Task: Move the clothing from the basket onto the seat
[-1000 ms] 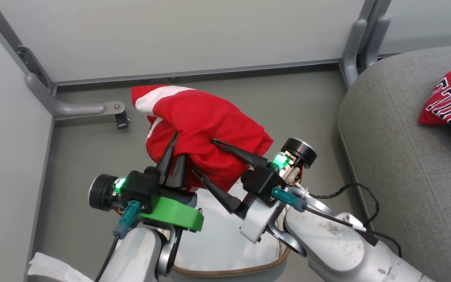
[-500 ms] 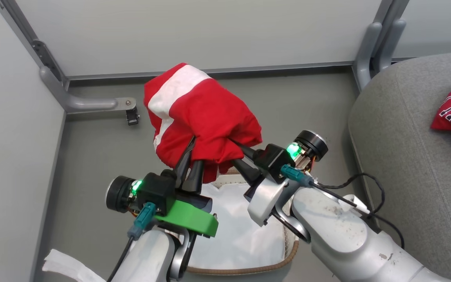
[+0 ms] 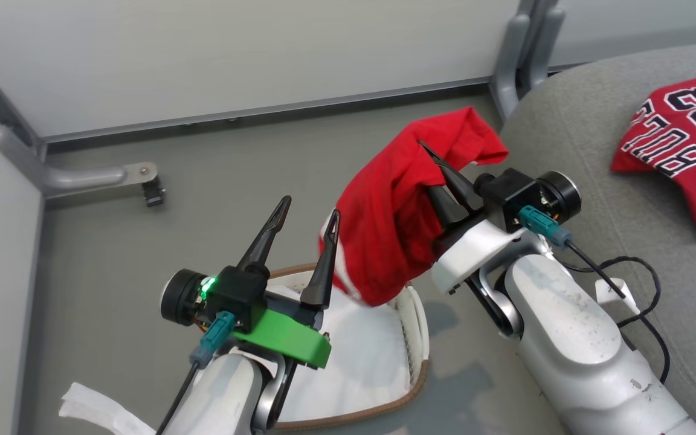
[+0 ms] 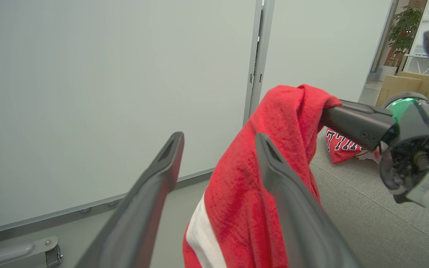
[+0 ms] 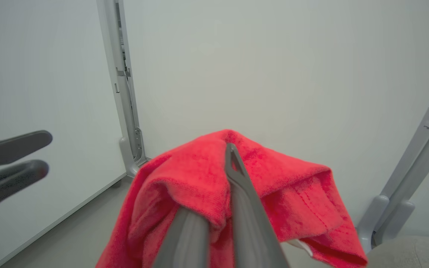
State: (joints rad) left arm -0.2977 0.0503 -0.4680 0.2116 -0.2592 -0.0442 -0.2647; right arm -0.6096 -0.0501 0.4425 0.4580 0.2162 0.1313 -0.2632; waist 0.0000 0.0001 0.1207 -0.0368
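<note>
Swinging across: the red garment (image 3: 384, 229) has changed hands. A second ago the left gripper (image 3: 310, 208) was clamped on it while the right gripper (image 3: 438, 181) stood spread beside it.
Left gripper: released now, fingers splayed wide with nothing between them, standing just left of the hanging cloth.
Right gripper: clenched on a fold of the red garment, which drapes over its fingers and hangs down.
Garment position: the white-striped hem dangles over the far rim of the basket (image 3: 378, 411). The top fold sits just short of the left edge of the seat (image 3: 565, 151).
Camera: the whole head view has shifted, so the head has turned, and more of the seat shows.
Jersey (image 3: 680, 145): lying on the seat, lettering up, well right of the gripper.
Basket: the white sheet (image 3: 354, 356) lines it beneath the left arm.
Edges: the seat's rounded edge runs just right of the right gripper. The partition post (image 3: 520, 54) stands just beyond the cloth's top fold.
Open room: a broad run of grey cushion lies between the seat's edge and the jersey. A wide stretch of floor (image 3: 112, 254) lies left of the basket, up to the wall panel (image 3: 233, 54).
</note>
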